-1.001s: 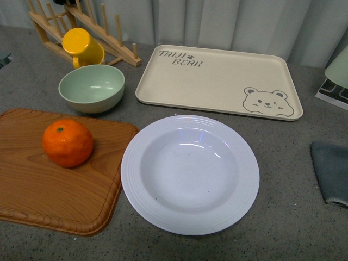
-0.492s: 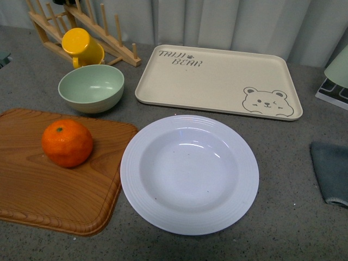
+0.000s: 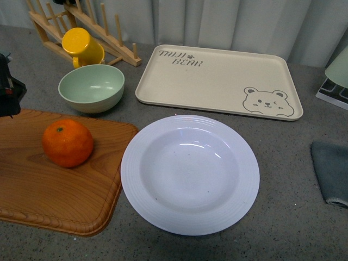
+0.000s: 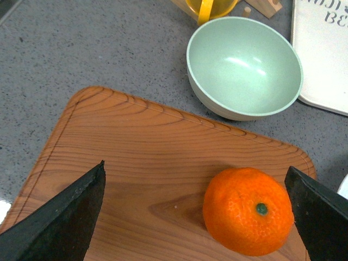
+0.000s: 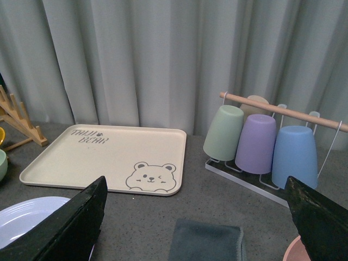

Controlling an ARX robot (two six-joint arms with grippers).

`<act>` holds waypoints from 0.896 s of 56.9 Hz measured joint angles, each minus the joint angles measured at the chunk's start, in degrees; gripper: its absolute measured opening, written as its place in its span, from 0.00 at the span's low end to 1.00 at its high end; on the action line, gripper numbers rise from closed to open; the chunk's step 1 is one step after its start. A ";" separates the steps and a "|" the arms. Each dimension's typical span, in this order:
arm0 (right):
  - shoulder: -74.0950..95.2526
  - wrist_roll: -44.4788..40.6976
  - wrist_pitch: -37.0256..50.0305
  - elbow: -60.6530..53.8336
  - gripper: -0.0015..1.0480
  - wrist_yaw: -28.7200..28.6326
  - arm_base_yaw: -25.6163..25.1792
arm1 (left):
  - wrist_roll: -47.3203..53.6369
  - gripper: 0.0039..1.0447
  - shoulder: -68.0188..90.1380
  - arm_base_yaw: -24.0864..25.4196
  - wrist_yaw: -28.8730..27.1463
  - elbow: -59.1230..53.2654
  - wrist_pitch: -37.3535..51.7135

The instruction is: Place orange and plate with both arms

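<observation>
The orange (image 3: pixel 67 142) sits on a wooden cutting board (image 3: pixel 32 190) at the front left; it also shows in the left wrist view (image 4: pixel 249 211). The white plate (image 3: pixel 190 173) with a ridged rim lies empty on the grey table beside the board; its edge shows in the right wrist view (image 5: pixel 32 215). My left gripper (image 4: pixel 198 215) is open above the board, its fingers wide and still well above and to the left of the orange, not touching it. Its dark body shows at the left edge of the front view (image 3: pixel 7 87). My right gripper (image 5: pixel 196 228) is open and empty above the table's right side.
A pale green bowl (image 3: pixel 91 88), a yellow cup (image 3: pixel 81 48) on a wooden rack (image 3: pixel 111 41), and a beige bear tray (image 3: pixel 217 81) stand at the back. A grey cloth (image 3: pixel 330 171) lies at the right. A rack of coloured cups (image 5: pixel 261 141) stands further right.
My left gripper has come into the front view at the left edge, above the board's far corner. The orange and the plate have not moved.
</observation>
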 joint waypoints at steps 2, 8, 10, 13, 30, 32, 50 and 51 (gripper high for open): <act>0.00 -0.02 0.00 0.00 0.91 0.00 0.00 | 0.00 0.94 0.83 -0.35 0.15 0.48 -0.20; 0.00 0.00 0.00 0.00 0.91 -0.02 0.00 | -0.11 0.94 3.13 -1.29 0.48 1.81 0.11; 0.00 0.00 0.00 0.00 0.91 0.00 0.00 | -0.22 0.94 3.89 -1.51 0.15 2.19 0.42; 0.00 0.00 0.00 0.00 0.91 0.00 0.00 | -0.31 0.94 5.22 -1.84 -0.17 2.93 0.55; 0.00 0.00 0.00 0.00 0.91 0.00 0.00 | 0.00 0.94 10.51 -2.21 0.48 5.70 0.31; 0.00 0.00 0.00 0.00 0.91 0.00 0.00 | 0.04 0.94 11.06 -2.19 0.83 5.95 0.28; 0.00 0.00 0.00 0.00 0.91 0.00 0.00 | -1.44 0.94 11.37 -3.82 3.93 6.58 -1.64; 0.00 0.00 0.00 0.00 0.91 0.00 0.00 | -1.57 0.94 11.26 -4.22 4.07 6.58 -1.90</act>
